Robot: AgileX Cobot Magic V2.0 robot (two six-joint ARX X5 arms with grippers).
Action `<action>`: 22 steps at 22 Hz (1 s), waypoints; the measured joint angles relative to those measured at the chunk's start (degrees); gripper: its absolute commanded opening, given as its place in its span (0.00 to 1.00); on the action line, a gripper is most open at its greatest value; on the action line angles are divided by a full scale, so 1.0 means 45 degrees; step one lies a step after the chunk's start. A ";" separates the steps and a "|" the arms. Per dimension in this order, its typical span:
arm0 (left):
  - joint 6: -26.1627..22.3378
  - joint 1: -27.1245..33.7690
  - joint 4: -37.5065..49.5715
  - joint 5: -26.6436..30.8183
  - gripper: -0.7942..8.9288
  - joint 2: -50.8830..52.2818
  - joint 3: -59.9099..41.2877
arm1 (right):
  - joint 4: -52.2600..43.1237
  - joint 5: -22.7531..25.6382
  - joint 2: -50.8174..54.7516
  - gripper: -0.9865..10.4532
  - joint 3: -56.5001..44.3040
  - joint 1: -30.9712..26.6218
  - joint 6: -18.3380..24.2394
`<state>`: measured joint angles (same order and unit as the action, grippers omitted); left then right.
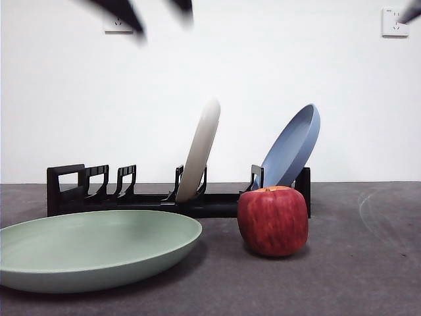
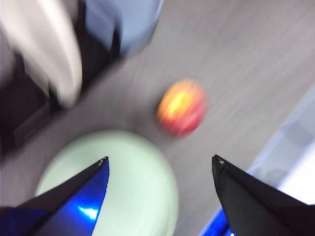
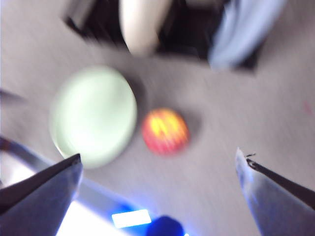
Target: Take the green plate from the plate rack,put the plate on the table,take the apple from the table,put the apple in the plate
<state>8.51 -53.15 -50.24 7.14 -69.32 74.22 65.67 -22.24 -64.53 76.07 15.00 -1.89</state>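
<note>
The green plate (image 1: 99,247) lies flat on the table (image 1: 355,263) at the front left, in front of the plate rack (image 1: 85,191). The red apple (image 1: 273,220) stands on the table just right of the plate, not touching it. My left gripper (image 1: 154,13) is a blurred dark shape high at the top left. In the left wrist view it (image 2: 161,158) is open and empty, high above the green plate (image 2: 123,177) and the apple (image 2: 182,107). My right gripper (image 3: 158,153) is open and empty, far above the green plate (image 3: 93,115) and the apple (image 3: 165,130).
A cream-white plate (image 1: 200,148) and a blue plate (image 1: 293,148) stand tilted in the rack's slots behind the apple. A black tip of the right arm (image 1: 411,12) shows at the top right corner. A white wall closes the back.
</note>
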 measured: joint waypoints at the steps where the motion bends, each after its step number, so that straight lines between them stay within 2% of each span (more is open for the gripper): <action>1: -0.0112 0.0000 -0.0257 -0.0364 0.44 0.0719 0.0641 | 0.0695 0.0199 0.0000 0.58 0.0000 0.0000 0.0204; 3: -0.0359 0.0000 -0.0772 -0.0894 0.44 0.1919 0.1753 | 0.1496 0.0287 0.0000 0.58 0.0000 0.0078 0.0505; 8: -0.0636 0.0000 -0.3332 -0.1117 0.44 0.4036 0.3920 | 0.1064 0.0457 0.0024 0.58 -0.1107 0.1205 0.0646; 13: -0.0641 0.0000 -0.5620 -0.1146 0.44 0.5231 0.4600 | -0.1161 0.1355 0.0010 0.58 -0.2997 0.2404 -0.0316; 18: -0.0447 -0.0005 -0.5795 -0.2050 0.44 0.5853 0.4507 | -0.3196 0.2599 -0.0437 0.58 -0.3939 0.3740 -0.1622; 22: -0.0408 -0.0010 -0.5795 -0.2025 0.44 0.6076 0.4507 | -0.4478 0.3356 -0.1200 0.58 -0.3944 0.4765 -0.2249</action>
<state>6.68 -53.19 -76.31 -1.98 -41.98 94.50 45.52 -7.14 -69.93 58.33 36.45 -12.01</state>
